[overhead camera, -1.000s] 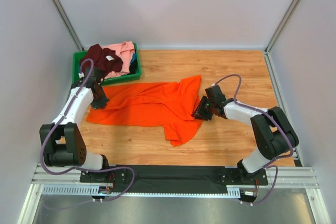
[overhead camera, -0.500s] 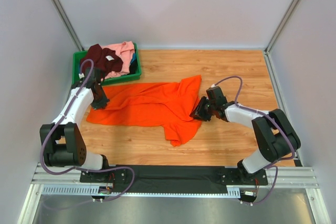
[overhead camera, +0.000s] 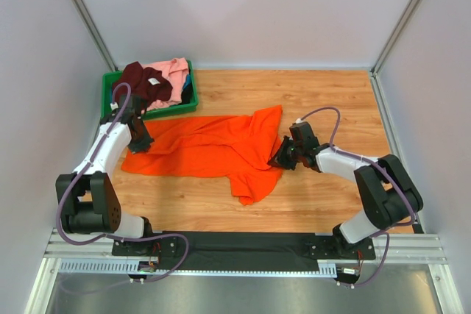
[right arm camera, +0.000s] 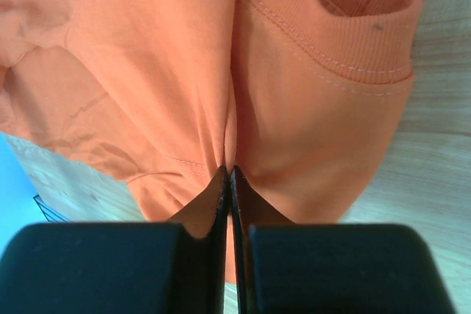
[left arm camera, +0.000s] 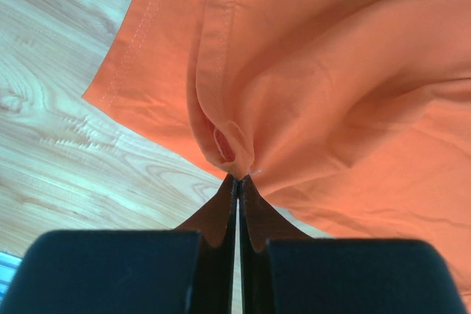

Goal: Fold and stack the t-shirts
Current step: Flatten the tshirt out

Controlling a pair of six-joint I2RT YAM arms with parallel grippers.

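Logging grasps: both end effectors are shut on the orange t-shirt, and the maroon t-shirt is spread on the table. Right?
Not quite: the top external view shows the maroon t-shirt heaped in the green bin. The left end effector and right end effector are indeed shut on the orange t-shirt.

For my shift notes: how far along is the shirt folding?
Nothing looks folded or stacked yet. In hand: the orange t-shirt lies rumpled, pinched by the left gripper at one end and the right gripper at the other. Left: the maroon t-shirt and pink t-shirt, heaped in the green bin.
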